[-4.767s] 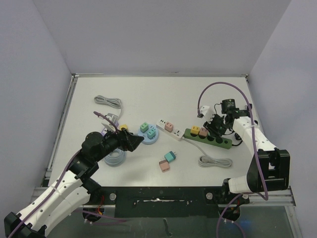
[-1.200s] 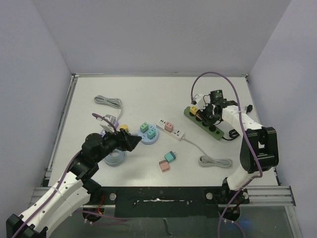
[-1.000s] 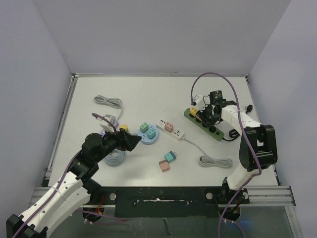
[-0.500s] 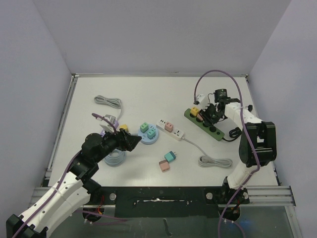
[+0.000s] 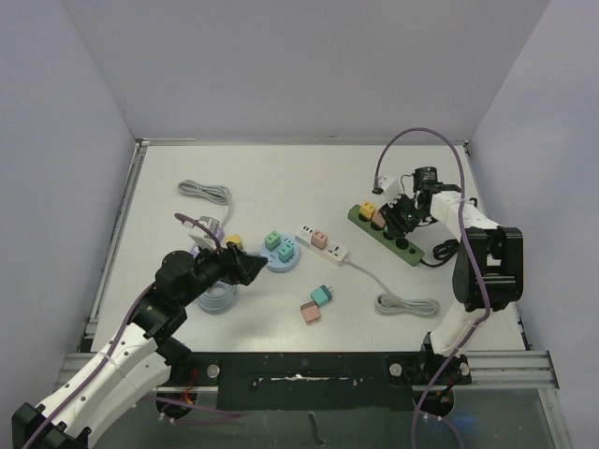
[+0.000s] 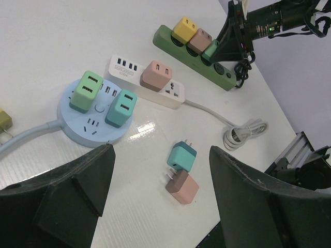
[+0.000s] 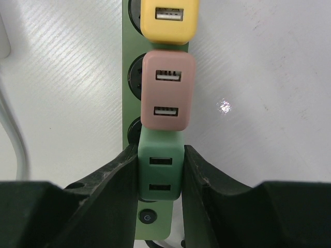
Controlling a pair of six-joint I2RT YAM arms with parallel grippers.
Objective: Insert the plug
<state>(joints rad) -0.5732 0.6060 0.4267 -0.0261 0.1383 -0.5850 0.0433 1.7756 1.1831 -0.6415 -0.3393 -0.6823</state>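
— Green power strip [image 5: 408, 249] ran slantwise, far right. Which arm was nearer?
— Right. I had the left gripper [image 5: 251, 269] wide, empty, well apart; right gripper [image 7: 160, 166] pinched the green plug [image 7: 160, 178] over the third socket [image 7: 133, 130].

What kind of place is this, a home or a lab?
Probably a robotics test bench: a white table walled in by plain panels, two robot arms bolted at its edge, a green power strip and loose teal adapter laid out.
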